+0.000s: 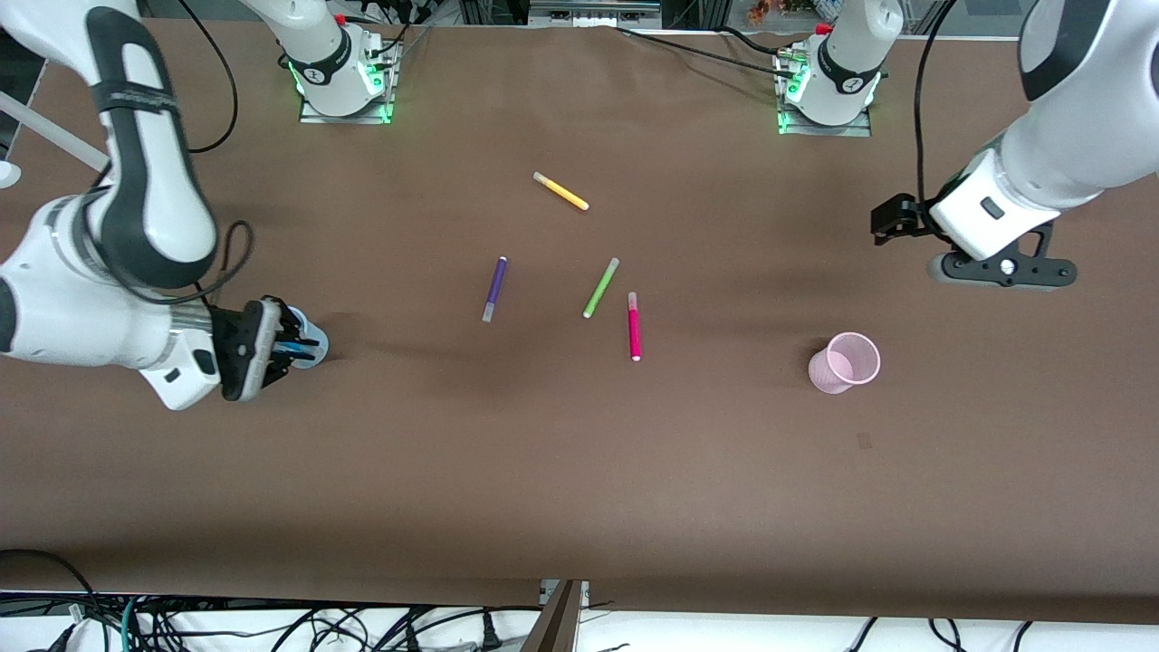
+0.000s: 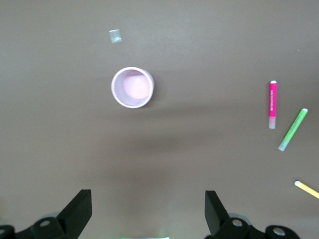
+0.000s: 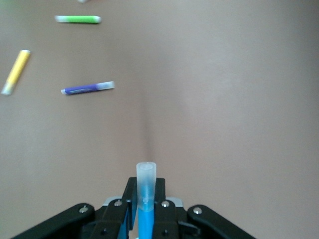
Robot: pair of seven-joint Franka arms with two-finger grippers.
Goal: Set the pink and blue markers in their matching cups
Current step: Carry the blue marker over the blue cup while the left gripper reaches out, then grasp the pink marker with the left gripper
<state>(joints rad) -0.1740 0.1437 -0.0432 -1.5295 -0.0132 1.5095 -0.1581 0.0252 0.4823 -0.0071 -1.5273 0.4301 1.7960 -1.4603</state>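
My right gripper [image 1: 288, 345] is shut on the blue marker [image 3: 146, 199], whose greyish clear end sticks out past the fingers. It is at the light blue cup [image 1: 313, 344], which is mostly hidden by the gripper at the right arm's end of the table. The pink marker [image 1: 633, 327] lies flat near the table's middle and also shows in the left wrist view [image 2: 272, 104]. The pale pink cup [image 1: 846, 362] stands upright and empty toward the left arm's end. My left gripper [image 1: 1005, 269] is open and empty in the air, apart from the pink cup [image 2: 132, 87].
A lime green pen [image 1: 600, 287] lies beside the pink marker. A purple pen [image 1: 494, 288] lies toward the right arm's end from it. A yellow pen [image 1: 560, 191] lies farther from the front camera. A small mark [image 1: 864, 441] is on the table near the pink cup.
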